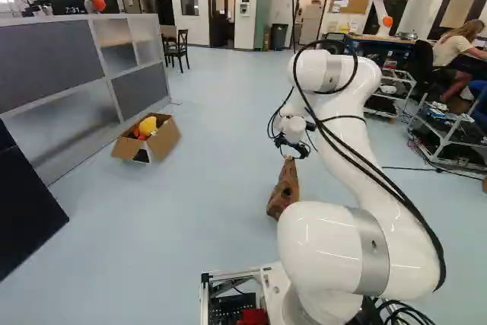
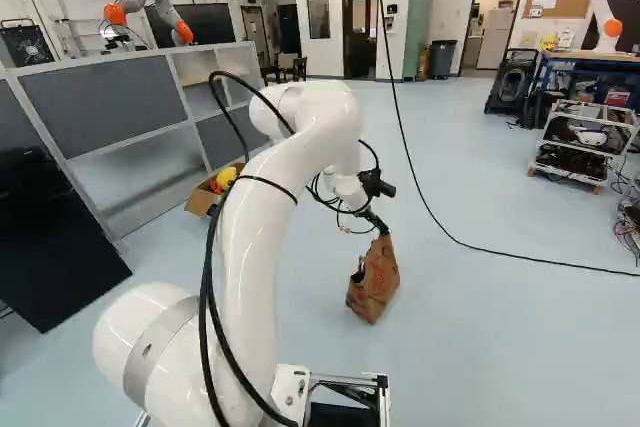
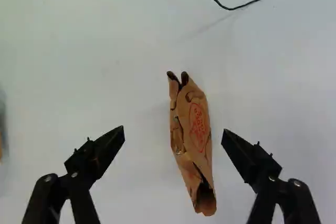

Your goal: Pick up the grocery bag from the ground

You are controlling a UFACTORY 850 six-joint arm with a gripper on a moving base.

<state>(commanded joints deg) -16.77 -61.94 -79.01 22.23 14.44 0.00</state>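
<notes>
Pale blue floor (image 1: 213,195) under bag | brown paper grocery bag (image 3: 192,129): ahead of my black gripper (image 3: 174,129), off-centre toward one finger, long axis across closing line | fingers: spread open | bag contents: can't tell | cardboard box (image 1: 164,141), yellow thing (image 1: 148,125) inside: left of bag

The black gripper (image 1: 292,148) hangs above a brown paper bag (image 1: 283,192); left of them, a cardboard box (image 1: 166,139) holds a yellow object (image 1: 148,125), perhaps a toy.
</notes>
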